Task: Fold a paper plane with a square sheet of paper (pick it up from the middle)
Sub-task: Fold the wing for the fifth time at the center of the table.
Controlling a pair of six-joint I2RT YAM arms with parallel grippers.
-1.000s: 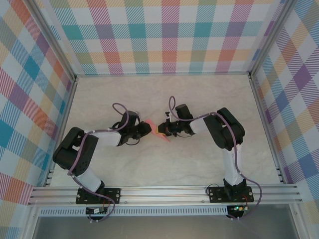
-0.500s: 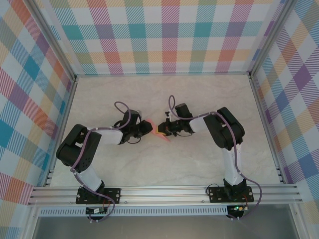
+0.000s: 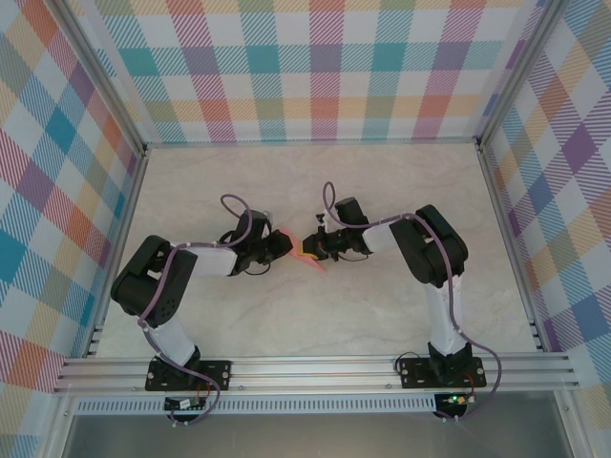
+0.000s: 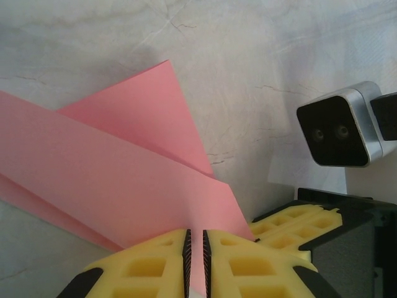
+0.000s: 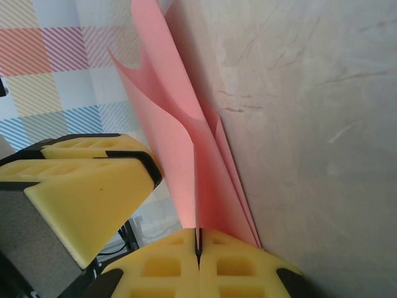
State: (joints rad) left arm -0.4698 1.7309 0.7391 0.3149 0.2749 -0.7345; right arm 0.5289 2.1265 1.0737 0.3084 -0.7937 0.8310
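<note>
Pale marbled table runs from the arm bases out to a plaid back wall, and about midway sits the square sheet of paper, salmon pink and already creased into layers. Nearest, left of the sheet, the left gripper is part shut around one edge of it; right of the sheet the right gripper is clamped tight on the other end, so the two tips almost meet across the paper. I judge this a mid-fold step (no dart shape yet). The next move probably calls for one pincer to pin the crease while the other lays the loose flap flat. Looking along the left wrist, the sheet is broad overlapping flaps with one pointed corner, slipping between the yellow pads, with the other arm's camera beyond it. Edge-on from the right wrist, one leaf curls away from a tighter stack. Whether the sheet touches the table, I cannot tell.
</note>
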